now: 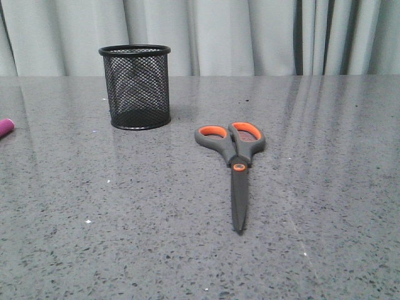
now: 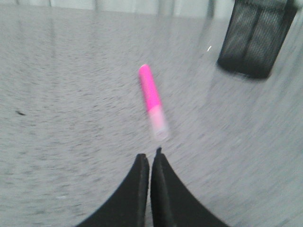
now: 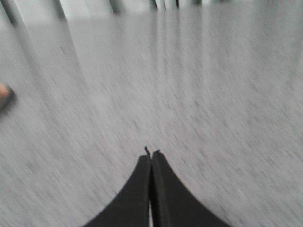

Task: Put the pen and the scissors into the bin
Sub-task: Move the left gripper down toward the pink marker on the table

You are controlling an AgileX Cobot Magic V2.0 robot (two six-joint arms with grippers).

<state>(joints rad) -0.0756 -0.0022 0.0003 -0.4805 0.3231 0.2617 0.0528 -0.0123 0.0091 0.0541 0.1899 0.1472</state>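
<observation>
Spreading across every view, the speckled grey counter [image 1: 325, 206] carries the bin [image 1: 135, 86] upright toward the back left, with the scissors [image 1: 235, 164] lying flat just right of it, blades toward the camera. At the front view's left edge the pen [image 1: 5, 128] is cut off, only one end showing. Both wrist views are blurred; the left hand [image 2: 150, 161] and right hand [image 3: 151, 158] are each pressed together, pinching nothing.

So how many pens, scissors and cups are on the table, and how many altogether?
Pens: 1, the pink pen
Scissors: 1, the scissors with orange loops
Cups: 1, the black mesh bin
Total: 3
</observation>
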